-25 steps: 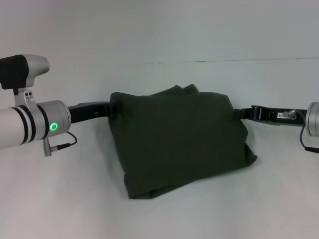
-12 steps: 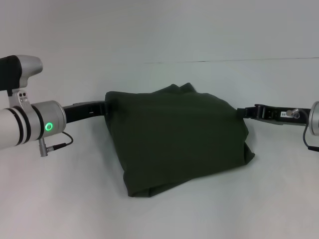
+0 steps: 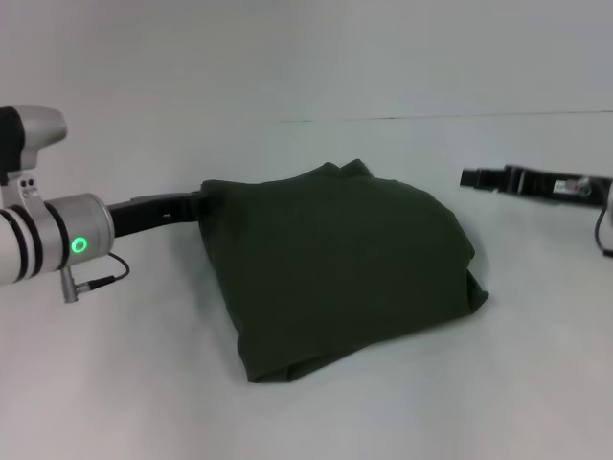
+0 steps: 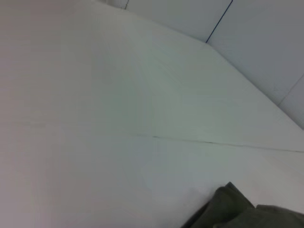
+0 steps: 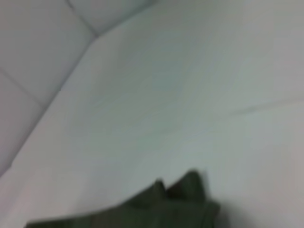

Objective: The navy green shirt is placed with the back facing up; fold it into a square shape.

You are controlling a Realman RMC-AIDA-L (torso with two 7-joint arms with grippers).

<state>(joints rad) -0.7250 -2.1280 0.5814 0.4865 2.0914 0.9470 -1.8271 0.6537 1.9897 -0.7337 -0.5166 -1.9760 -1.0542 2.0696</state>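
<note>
The navy green shirt (image 3: 345, 264) lies folded in a thick, roughly square bundle in the middle of the white table. Its left far corner stands pointed at the tip of my left gripper (image 3: 198, 201), which is shut on that corner, the fingertips buried in the cloth. My right gripper (image 3: 466, 177) hovers to the right of the shirt, apart from it and open with nothing in it. A bit of the shirt (image 4: 237, 213) shows at the edge of the left wrist view, and the shirt (image 5: 166, 206) also shows in the right wrist view.
The white table (image 3: 306, 412) spreads on all sides of the shirt, with a thin seam line (image 3: 402, 118) running across at the back. My left forearm (image 3: 48, 240) reaches in low from the left.
My right gripper has let go of the shirt's right far corner and pulled away up and to the right. That corner has sunk and rounded. The left arm drew slightly left.
</note>
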